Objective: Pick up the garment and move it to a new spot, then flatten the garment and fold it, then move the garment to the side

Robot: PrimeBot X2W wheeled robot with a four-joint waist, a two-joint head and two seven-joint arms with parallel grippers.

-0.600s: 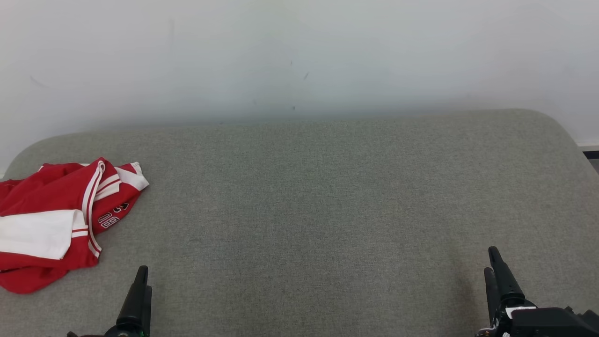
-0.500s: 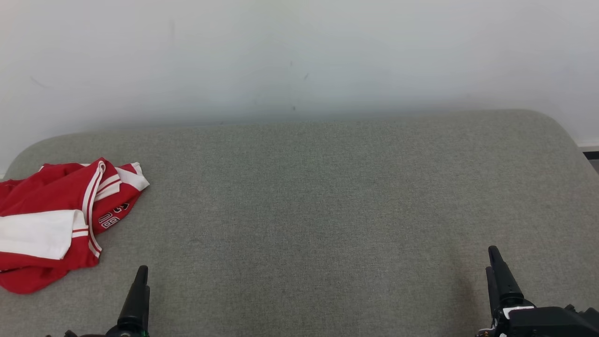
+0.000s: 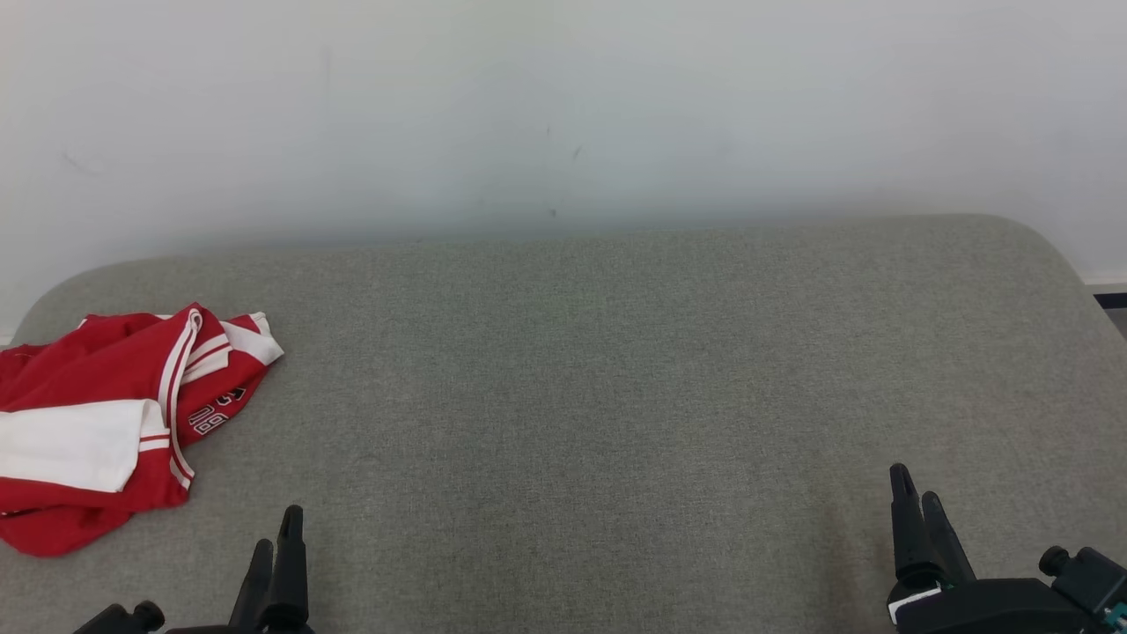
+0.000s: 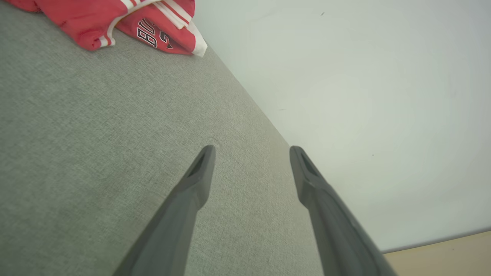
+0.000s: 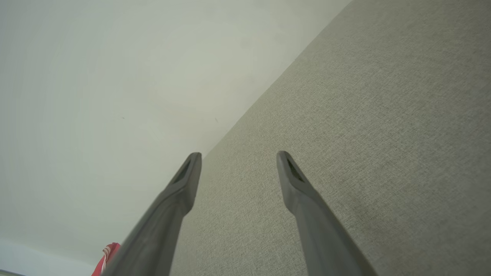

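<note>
A crumpled red garment [image 3: 106, 423] with white stripes and a white panel lies at the far left of the grey upholstered surface [image 3: 581, 387]; the left wrist view has it in the upper left corner, garment [image 4: 126, 21], and a red scrap of the garment [image 5: 109, 257] peeks past a finger in the right wrist view. My left gripper [image 3: 277, 537] stands open near the front edge, to the right of the garment and apart from it, holding nothing. My right gripper [image 3: 916, 497] is open and empty at the front right, far from the cloth.
A pale wall [image 3: 563, 106] runs directly behind the grey surface. The surface has rounded back corners, and a strip of floor [image 3: 1111, 304] shows past its right end. A tan floor [image 4: 445, 253] appears in the left wrist view.
Both grippers have turned at the wrist, so each now shows two separate fingers in the head view. The left one shifted slightly right, the right one slightly left. The head camera tilted a little.
</note>
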